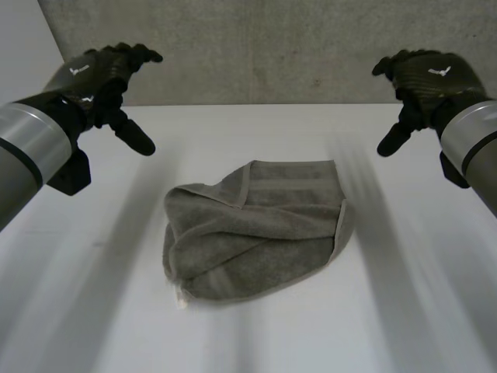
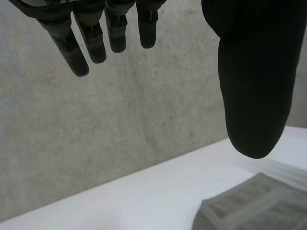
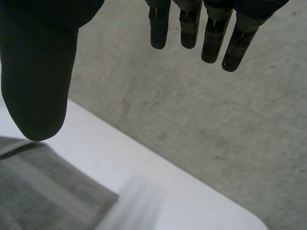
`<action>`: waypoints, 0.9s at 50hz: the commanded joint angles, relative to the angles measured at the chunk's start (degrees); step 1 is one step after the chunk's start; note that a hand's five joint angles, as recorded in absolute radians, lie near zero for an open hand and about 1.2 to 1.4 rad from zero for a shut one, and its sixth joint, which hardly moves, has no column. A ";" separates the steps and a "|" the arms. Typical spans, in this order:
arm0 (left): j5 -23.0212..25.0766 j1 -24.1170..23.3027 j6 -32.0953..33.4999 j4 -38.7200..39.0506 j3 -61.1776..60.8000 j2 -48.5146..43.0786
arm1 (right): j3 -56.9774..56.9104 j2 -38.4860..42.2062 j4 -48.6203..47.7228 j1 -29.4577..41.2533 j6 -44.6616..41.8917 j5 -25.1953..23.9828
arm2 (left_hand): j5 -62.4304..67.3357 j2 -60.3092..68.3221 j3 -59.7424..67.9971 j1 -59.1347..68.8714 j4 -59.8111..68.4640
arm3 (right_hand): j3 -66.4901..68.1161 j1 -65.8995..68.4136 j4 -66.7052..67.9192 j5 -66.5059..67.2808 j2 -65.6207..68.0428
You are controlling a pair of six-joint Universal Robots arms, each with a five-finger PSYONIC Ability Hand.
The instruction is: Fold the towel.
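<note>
A grey towel (image 1: 256, 229) lies loosely bunched and partly folded over itself in the middle of the white table (image 1: 248, 334). My left hand (image 1: 109, 78) hovers high above the table's far left, open, fingers (image 2: 91, 38) straight, nothing in it. My right hand (image 1: 419, 78) hovers at the far right, open and empty too, its fingers (image 3: 211, 38) spread. Both hands are well clear of the towel. A corner of the towel (image 2: 254, 206) lies below my left thumb, and the towel's edge (image 3: 43, 191) lies below my right thumb.
A grey concrete wall (image 1: 264, 47) runs along the table's far edge. Bare tabletop surrounds the towel on all sides, with the table's rounded far corner (image 3: 240, 215) beneath my right hand's fingertips.
</note>
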 commanded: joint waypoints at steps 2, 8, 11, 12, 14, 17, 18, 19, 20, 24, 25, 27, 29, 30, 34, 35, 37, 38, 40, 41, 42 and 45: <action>0.04 -0.77 0.96 -0.18 -0.02 -6.09 | 0.28 5.79 4.17 0.18 -7.99 -4.66 | 4.86 4.56 4.53 4.54 4.59 | -1.97 -1.82 -3.01 -3.18 -3.04; 0.13 -0.95 9.55 0.26 0.51 -13.29 | 0.72 10.19 8.84 7.36 -14.08 -5.10 | 4.70 4.40 4.36 4.37 4.42 | -1.97 -1.82 -3.01 -3.18 -3.04; 0.39 -0.69 16.49 0.70 0.77 -16.81 | 1.77 11.33 8.49 11.33 -11.99 -5.19 | 4.36 4.06 4.03 4.03 4.09 | -1.97 -1.82 -3.01 -3.18 -3.04; 0.39 -0.69 16.52 0.70 0.77 -16.83 | 1.77 11.34 8.49 11.35 -11.97 -5.19 | 4.36 4.06 4.03 4.03 4.09 | -1.97 -1.82 -3.01 -3.18 -3.04; 1.19 -0.42 19.51 0.88 0.86 -18.50 | 2.57 12.22 8.05 13.02 -10.04 -5.36 | 4.36 4.06 4.03 4.03 4.09 | -1.97 -1.82 -3.01 -3.18 -3.04; 5.58 0.19 23.20 1.58 0.86 -21.84 | 4.06 13.80 6.29 16.18 -5.30 -6.07 | 4.36 4.06 4.03 4.03 4.09 | -1.97 -1.82 -3.01 -3.18 -3.04; 8.54 0.80 23.55 2.01 0.86 -23.06 | 4.67 14.41 5.25 18.44 -3.21 -6.41 | 4.52 4.22 4.19 4.20 4.25 | -1.39 -1.24 -2.43 -2.60 -2.46; 11.27 1.68 23.73 2.19 0.77 -24.03 | 5.55 14.85 4.11 20.29 -1.53 -6.77 | 4.86 4.56 4.53 4.54 4.59 | -0.22 -0.07 -1.26 -1.43 -1.28; 11.29 1.69 23.73 2.19 0.77 -24.04 | 5.55 14.86 4.10 20.31 -1.52 -6.77 | 4.86 4.56 4.53 4.54 4.59 | -0.21 -0.05 -1.25 -1.42 -1.27; 15.51 2.65 24.34 3.33 1.21 -27.97 | 7.22 16.69 0.77 23.99 1.73 -8.26 | 6.86 6.56 6.53 6.54 6.59 | 2.15 2.30 1.11 0.94 1.08; 15.51 2.65 24.35 3.34 1.21 -27.99 | 7.22 16.70 0.76 24.00 1.74 -8.26 | 6.88 6.58 6.55 6.56 6.61 | 2.15 2.30 1.11 0.94 1.08; 15.69 2.92 24.35 5.00 1.74 -29.74 | 7.23 18.54 -1.43 26.01 2.44 -8.35 | 9.57 9.27 9.24 9.24 9.29 | 2.15 2.30 1.11 0.94 1.08; 15.86 3.00 24.35 6.05 1.74 -30.27 | 6.79 19.68 -2.75 27.07 2.61 -8.18 | 10.24 9.94 9.91 9.92 9.97 | 1.98 2.13 0.94 0.77 0.92; 15.86 3.01 24.35 6.06 1.74 -30.28 | 6.44 20.91 -4.07 27.77 2.88 -8.09 | 10.25 9.95 9.91 9.92 9.97 | 2.15 2.30 1.10 0.94 1.08; 15.69 3.27 26.01 10.26 1.92 -31.68 | 5.73 22.93 -6.27 29.09 3.84 -7.91 | 16.61 16.31 16.28 16.29 16.34 | 2.15 2.30 1.11 0.94 1.08; 15.60 3.27 27.06 11.58 1.92 -32.12 | 5.29 23.90 -7.23 29.71 4.63 -7.82 | 18.80 18.50 18.47 18.48 18.53 | 2.98 3.13 1.94 1.77 1.92; 15.60 3.27 28.03 12.64 1.83 -32.30 | 4.86 24.87 -7.94 30.24 5.51 -7.82 | 19.66 19.36 19.32 19.33 19.38 | 4.99 5.14 3.95 3.78 3.92; 15.60 3.27 28.91 13.44 1.83 -32.39 | 4.50 25.57 -8.73 30.59 6.47 -7.48 | 19.67 19.37 19.33 19.34 19.39 | 7.01 7.16 5.96 5.80 5.94; 15.69 3.36 29.44 13.79 1.91 -32.56 | 4.33 26.10 -9.35 30.68 7.09 -7.21 | 19.67 19.37 19.33 19.34 19.39 | 9.03 9.18 7.98 7.82 7.96; 15.69 3.36 29.44 13.80 1.92 -32.56 | 4.32 26.11 -9.35 30.68 7.10 -7.21 | 19.67 19.37 19.33 19.34 19.39 | 9.05 9.20 8.00 7.84 7.98; 15.69 3.36 29.79 13.88 2.00 -32.91 | 4.06 26.71 -9.96 30.77 7.53 -6.86 | 19.83 19.53 19.50 19.51 19.56 | 11.71 11.86 10.67 10.50 10.64; 15.78 3.45 29.97 13.88 2.35 -33.44 | 3.36 28.12 -11.45 30.94 7.89 -6.51 | 20.84 20.54 20.51 20.51 20.57 | 16.77 16.92 15.72 15.56 15.70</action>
